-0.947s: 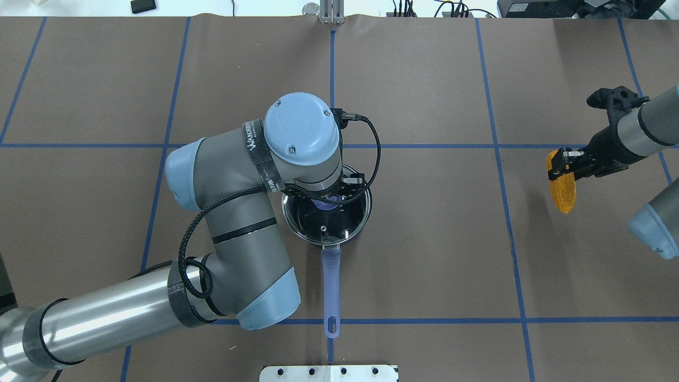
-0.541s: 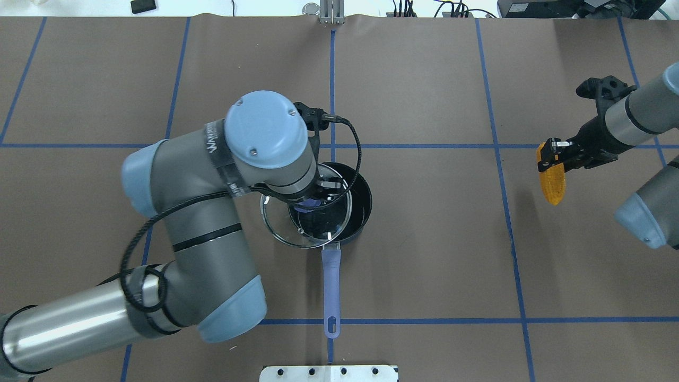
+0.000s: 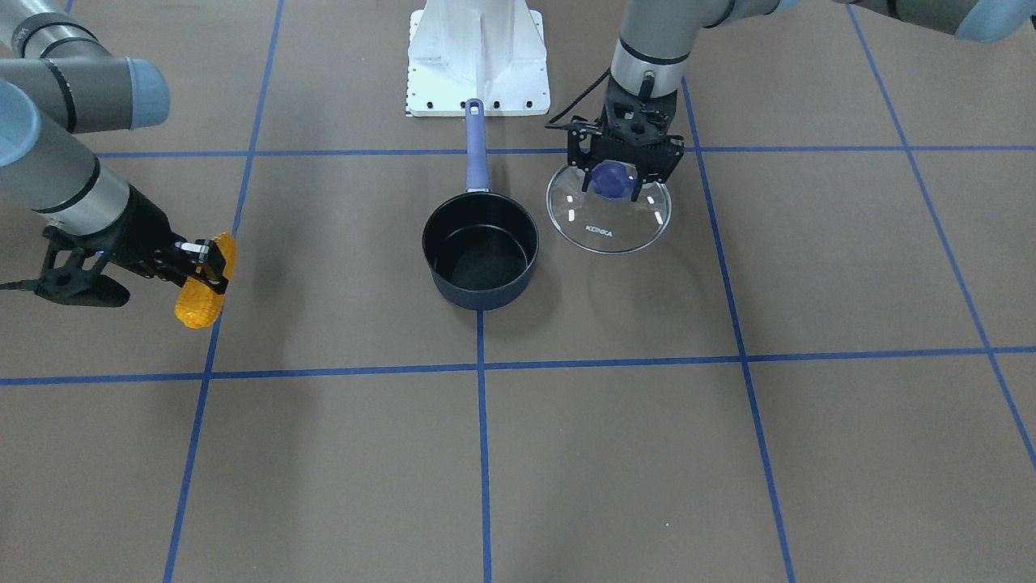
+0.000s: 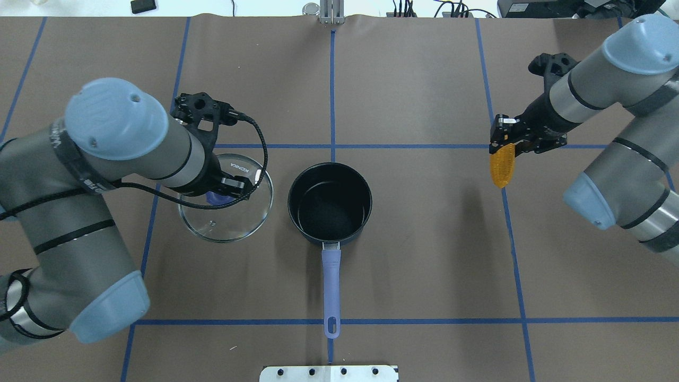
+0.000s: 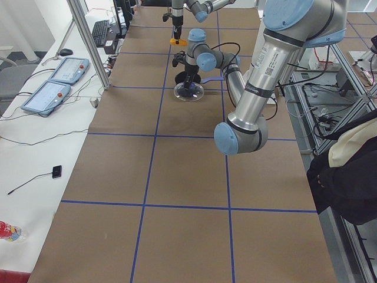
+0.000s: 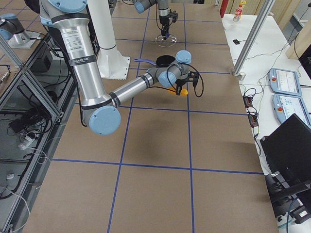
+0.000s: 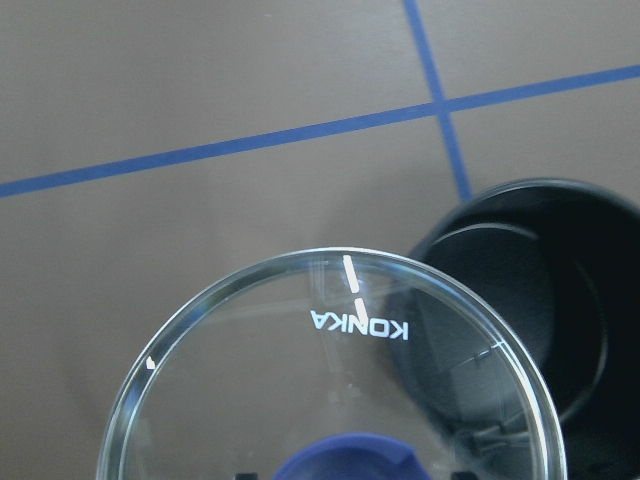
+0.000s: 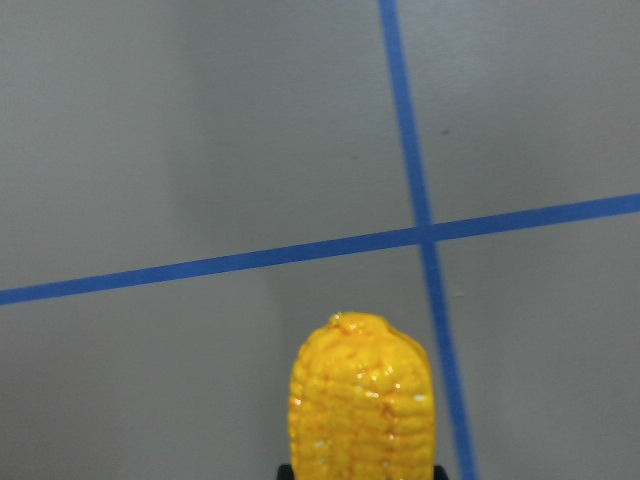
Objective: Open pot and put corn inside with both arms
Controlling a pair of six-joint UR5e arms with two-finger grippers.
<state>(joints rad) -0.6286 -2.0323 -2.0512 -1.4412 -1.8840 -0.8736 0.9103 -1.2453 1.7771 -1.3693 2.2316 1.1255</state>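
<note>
Across the table first: the pot (image 3: 482,296) sits uncovered at the centre of the table (image 3: 728,453), black inside and nothing in it, its handle (image 3: 474,146) pointing back at the white base plate (image 3: 477,57). Just beside it, on the robot's left, the left gripper (image 3: 618,183) is clenched on the purple knob (image 3: 610,176) of the glass lid (image 3: 609,228). The lid is tilted a little and casts its shadow on the paper apart from it. Well off on the other side, the right gripper (image 3: 207,264) pinches the corn (image 3: 200,301) by its upper end, tip hanging down, clear of the paper.

Overhead now – the lid is wholly off the pot and level with it, a narrow gap between the rims. The corn is out over a blue tape line (image 4: 510,233), well apart from the pot.

Left end camera: far up the table, the lid hangs under the near arm's wrist, the corn a small orange spot beyond.

Right end camera: the near arm holds the corn low over the table, the pot just behind it, the lid farther back.

Left wrist: the glass fills the lower frame, KONKA lettering readable, knob at the bottom edge – the pot's dark rim shows at right, partly through the glass.

Right wrist: the bumpy corn pokes up from the bottom edge above a crossing of blue lines.
</note>
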